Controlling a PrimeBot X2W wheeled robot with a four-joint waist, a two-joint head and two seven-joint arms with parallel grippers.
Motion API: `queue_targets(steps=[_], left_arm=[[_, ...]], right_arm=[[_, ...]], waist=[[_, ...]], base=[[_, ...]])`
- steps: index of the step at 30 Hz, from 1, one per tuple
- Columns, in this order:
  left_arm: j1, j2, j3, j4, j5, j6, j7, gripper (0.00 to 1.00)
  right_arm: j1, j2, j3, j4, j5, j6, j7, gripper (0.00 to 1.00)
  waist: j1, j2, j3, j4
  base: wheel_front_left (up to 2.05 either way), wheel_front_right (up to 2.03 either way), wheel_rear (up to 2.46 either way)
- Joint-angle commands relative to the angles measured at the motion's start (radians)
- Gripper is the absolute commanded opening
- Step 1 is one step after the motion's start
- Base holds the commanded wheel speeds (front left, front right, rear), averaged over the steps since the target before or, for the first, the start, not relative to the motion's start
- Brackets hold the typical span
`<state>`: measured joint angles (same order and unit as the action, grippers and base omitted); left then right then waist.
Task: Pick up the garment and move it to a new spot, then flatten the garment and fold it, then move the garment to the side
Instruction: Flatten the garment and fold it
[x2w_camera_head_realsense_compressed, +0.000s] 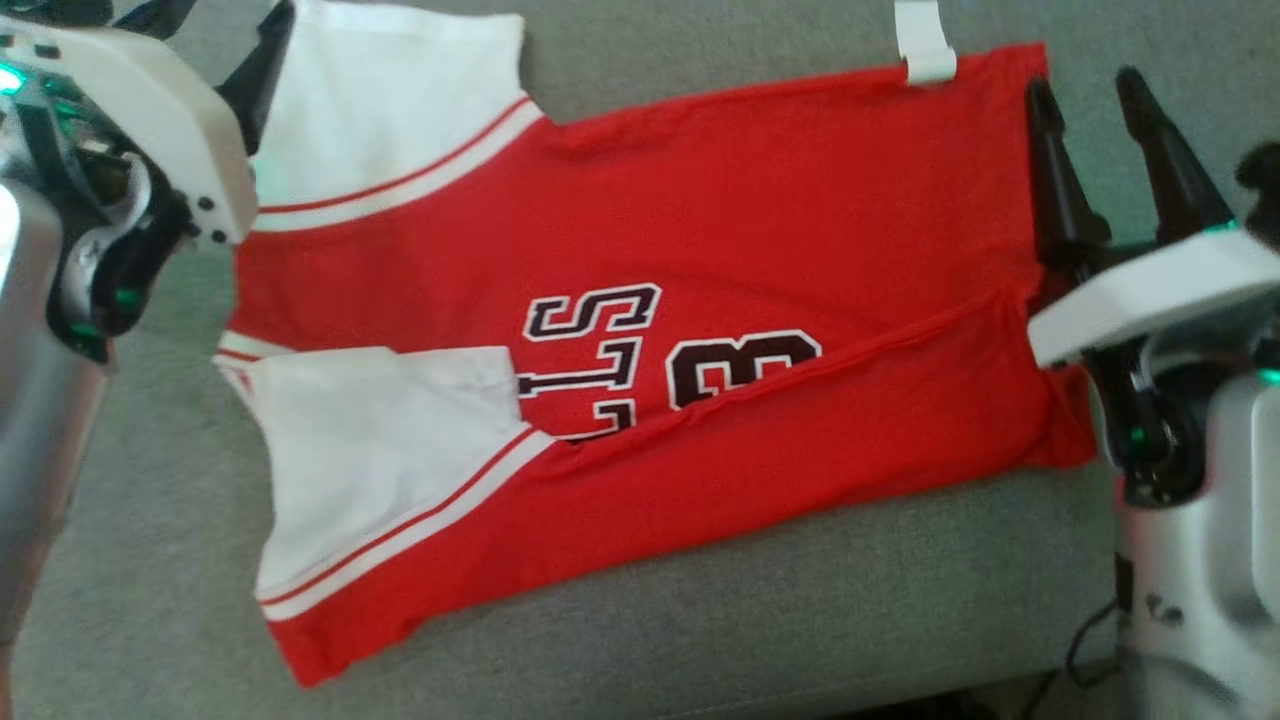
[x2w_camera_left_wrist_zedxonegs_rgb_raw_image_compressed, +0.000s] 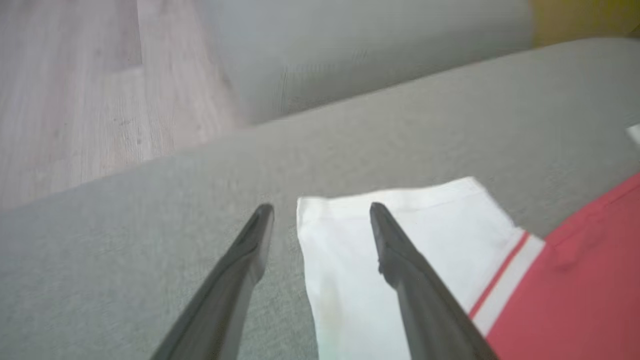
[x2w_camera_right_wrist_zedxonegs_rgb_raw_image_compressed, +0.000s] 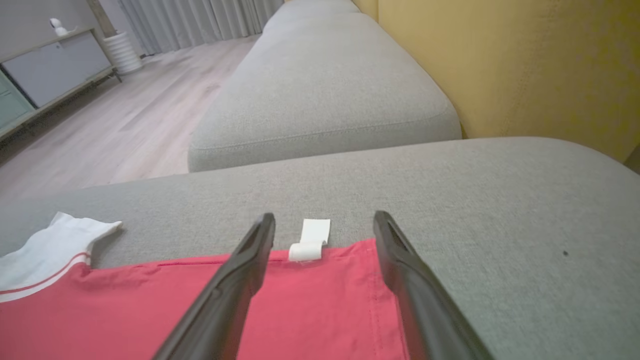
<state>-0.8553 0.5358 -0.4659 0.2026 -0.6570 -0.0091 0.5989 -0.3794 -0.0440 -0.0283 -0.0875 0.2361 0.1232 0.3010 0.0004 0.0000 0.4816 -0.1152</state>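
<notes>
Jersey: red with white sleeves, spread flat on the grey sofa cushion, collar end toward the robot's left, hem toward its right.
Fold: the near long edge is turned over the body, covering part of the dark lettering.
Label: a white tab on the far edge, near the hem corner.
Left gripper: fingers spread apart and empty, one over the far white sleeve, one over bare cushion.
Right gripper: fingers spread apart, holding nothing, at the hem end.
Floor: pale wood beyond the cushion.
</notes>
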Motion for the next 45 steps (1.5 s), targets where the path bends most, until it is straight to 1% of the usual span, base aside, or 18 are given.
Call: queue_targets(steps=[1, 7, 13, 15, 16, 17, 20, 26, 27, 34, 35, 36, 37, 38, 39, 40, 41, 45], left_arm=[[-0.05, 0.059, 0.035, -0.007, 0.016, 0.003, 0.008, 1.0], [-0.081, 0.061, 0.022, 0.088, 0.028, 0.004, 0.025, 1.0], [-0.086, 0.047, 0.003, 0.107, 0.01, -0.019, 0.051, 1.0], [-0.086, 0.044, -0.012, 0.101, 0.01, -0.03, 0.064, 0.48], [-0.086, 0.042, -0.018, 0.097, 0.01, -0.035, 0.07, 0.29], [-0.087, 0.042, -0.024, 0.092, 0.012, -0.038, 0.072, 0.0], [-0.095, 0.038, -0.033, 0.073, 0.025, -0.041, 0.053, 0.0], [-0.125, 0.007, -0.022, 0.032, 0.059, -0.027, -0.066, 0.0], [-0.128, -0.004, -0.02, 0.015, 0.059, -0.029, -0.094, 0.0], [-0.12, -0.023, -0.024, -0.052, 0.052, -0.033, -0.133, 0.0], [-0.117, -0.025, -0.025, -0.059, 0.05, -0.032, -0.133, 0.0], [-0.114, -0.027, -0.027, -0.066, 0.048, -0.032, -0.134, 0.0], [-0.111, -0.029, -0.028, -0.072, 0.047, -0.031, -0.135, 0.0], [-0.109, -0.03, -0.029, -0.078, 0.044, -0.031, -0.136, 0.0], [-0.106, -0.031, -0.03, -0.082, 0.042, -0.031, -0.136, 0.0], [-0.103, -0.032, -0.031, -0.085, 0.04, -0.03, -0.135, 0.0], [-0.101, -0.033, -0.031, -0.088, 0.038, -0.029, -0.135, 0.0], [-0.091, -0.036, -0.03, -0.095, 0.028, -0.025, -0.138, 0.0]], right_arm=[[-0.03, -0.006, 0.031, -0.029, -0.006, 0.008, 0.001, 1.0], [-0.094, -0.006, 0.069, -0.006, -0.011, 0.008, -0.01, 1.0], [-0.118, -0.008, 0.072, 0.002, -0.027, 0.008, -0.009, 1.0], [-0.127, -0.016, 0.071, 0.006, -0.034, 0.008, -0.002, 1.0], [-0.133, -0.021, 0.069, 0.009, -0.04, 0.008, 0.002, 1.0], [-0.141, -0.027, 0.066, 0.014, -0.047, 0.008, 0.01, 1.0], [-0.167, -0.048, 0.056, 0.054, -0.068, 0.008, 0.057, 1.0], [-0.237, -0.108, 0.022, 0.161, -0.1, 0.008, 0.139, 1.0], [-0.257, -0.125, 0.014, 0.201, -0.105, 0.008, 0.173, 1.0], [-0.307, -0.169, 0.023, 0.315, -0.067, 0.008, 0.274, 1.0], [-0.311, -0.174, 0.026, 0.328, -0.057, 0.008, 0.288, 0.91], [-0.313, -0.176, 0.03, 0.34, -0.044, 0.008, 0.302, 0.63], [-0.316, -0.177, 0.033, 0.348, -0.026, 0.008, 0.311, 0.42], [-0.319, -0.177, 0.034, 0.355, -0.007, 0.008, 0.318, 0.35], [-0.322, -0.18, 0.035, 0.362, 0.008, 0.008, 0.325, 0.24], [-0.326, -0.184, 0.036, 0.367, 0.015, 0.008, 0.328, 0.15], [-0.33, -0.189, 0.038, 0.372, 0.02, 0.008, 0.329, 0.0], [-0.342, -0.205, 0.042, 0.389, 0.023, 0.008, 0.312, 0.0]], waist=[[-0.0004, 0.0, 0.06, -0.046], [-0.0004, 0.0, 0.103, -0.074], [-0.0004, 0.0, 0.111, -0.074], [-0.0004, 0.0, 0.112, -0.069], [-0.0004, 0.0, 0.112, -0.066], [-0.0004, 0.0, 0.112, -0.062], [-0.0004, 0.0, 0.11, -0.049], [-0.0004, 0.0, 0.104, -0.009], [-0.0004, 0.0, 0.1, 0.005], [-0.0004, 0.0, 0.092, 0.049], [-0.0004, 0.0, 0.09, 0.054], [-0.0004, 0.0, 0.089, 0.058], [-0.0004, 0.0, 0.087, 0.062], [-0.0004, 0.0, 0.086, 0.065], [-0.0004, 0.0, 0.084, 0.068], [-0.0004, 0.0, 0.082, 0.069], [-0.0004, 0.0, 0.08, 0.071], [-0.0004, 0.0, 0.067, 0.078]], base=[[0.0, 0.0, 0.0], [0.0, 0.0, 0.0], [0.0, 0.0, 0.0], [0.0, 0.0, 0.0], [0.0, 0.0, 0.0], [0.0, 0.0, 0.0], [0.0, 0.0, 0.0], [0.0, 0.0, 0.0], [0.0, 0.0, 0.0], [0.0, 0.0, 0.0], [0.0, 0.0, 0.0], [0.0, 0.0, 0.0], [0.0, 0.0, 0.0], [0.0, 0.0, 0.0], [0.0, 0.0, 0.0], [0.0, 0.0, 0.0], [0.0, 0.0, 0.0], [0.0, 0.0, 0.0]])
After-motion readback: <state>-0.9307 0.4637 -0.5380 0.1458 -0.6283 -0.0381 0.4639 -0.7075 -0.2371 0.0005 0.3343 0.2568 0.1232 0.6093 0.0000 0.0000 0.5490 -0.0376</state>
